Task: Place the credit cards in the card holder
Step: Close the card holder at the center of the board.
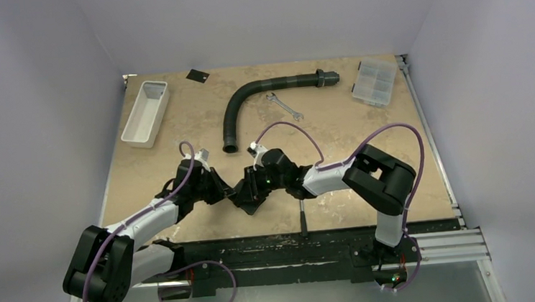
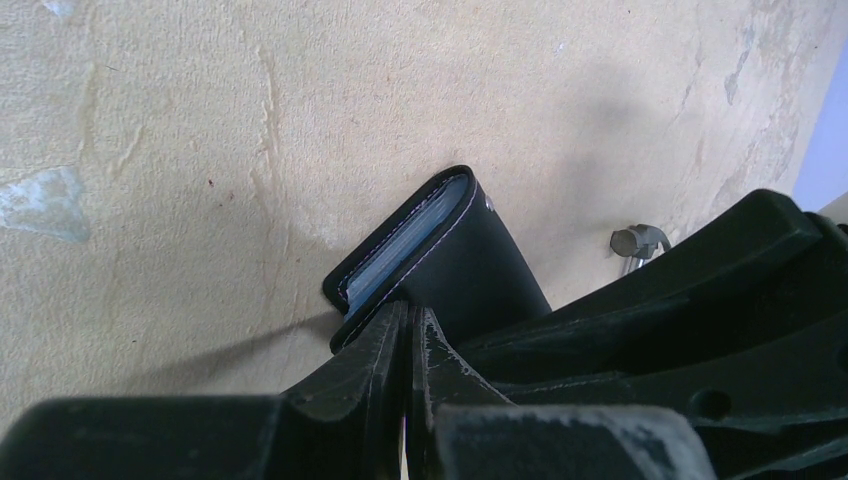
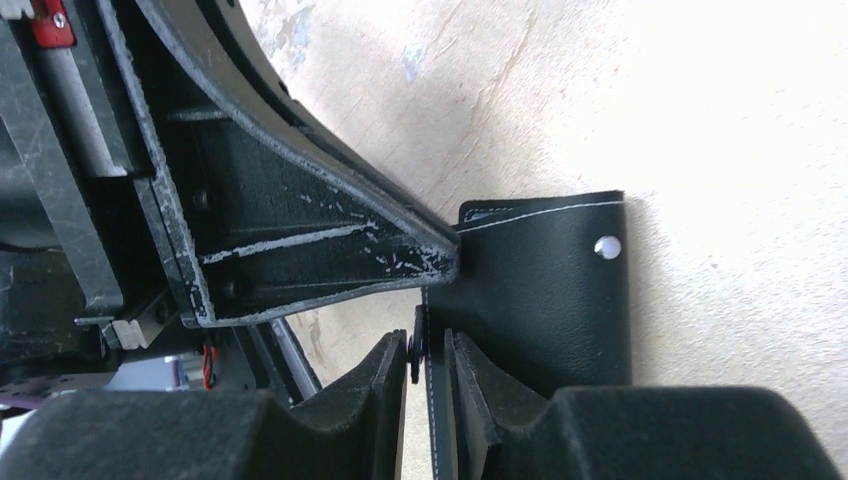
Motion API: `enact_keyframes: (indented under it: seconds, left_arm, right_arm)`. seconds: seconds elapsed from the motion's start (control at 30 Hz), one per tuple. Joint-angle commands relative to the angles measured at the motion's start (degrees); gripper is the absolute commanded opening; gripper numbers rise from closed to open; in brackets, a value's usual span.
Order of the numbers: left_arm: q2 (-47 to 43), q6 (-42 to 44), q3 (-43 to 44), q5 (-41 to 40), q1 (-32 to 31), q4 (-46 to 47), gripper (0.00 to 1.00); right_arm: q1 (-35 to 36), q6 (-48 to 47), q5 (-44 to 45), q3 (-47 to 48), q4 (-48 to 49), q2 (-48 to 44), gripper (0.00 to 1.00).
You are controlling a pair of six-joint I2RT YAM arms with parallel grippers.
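The left pincer is pressing its two fingers tightly together, pinching the near edge of the card holder between their tips. The right pincer is coming at the same holder from the other side; its fingers are standing slightly apart around a thin stitched flap of the holder, with a sliver of light showing beside the flap, so they are not clamping it.

The card holder is lying folded on the table, in the middle near the front edge, right where the two arms are meeting. Its black stitched cover is facing up, and greyish-blue inner pockets are peeking out along its open side. A small metal snap is glinting near one corner of the cover.

Just beyond the holder, the head of a hammer is showing, its handle pointing toward the front edge of the table.

Further out, a curved black hose is lying across the middle of the table with a small wrench just beside it. A white tray is sitting at the far left and a clear compartment box at the far right. One black card is lying flat at the far edge, between the tray and the hose, well apart from the card holder
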Motion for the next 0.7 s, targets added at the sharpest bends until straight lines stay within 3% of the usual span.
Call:
enact_keyframes:
  seconds: [0.0, 0.37, 0.67]
  left_arm:
    - [0.5, 1.3, -2.5, -3.3, 0.1, -5.2, 0.0]
    - [0.4, 1.4, -2.9, -3.2, 0.1, -5.1, 0.0]
    - [0.5, 1.6, -2.8, -4.1, 0.1, -5.4, 0.0]
  right_arm:
    - [-1.1, -0.1, 0.8, 2.2, 0.3, -0.6, 0.28]
    - [-1.2, -0.5, 0.6, 1.6, -0.1, -1.7, 0.24]
    - [-1.2, -2.6, 2.0, 1.4, -3.4, -3.8, 0.0]
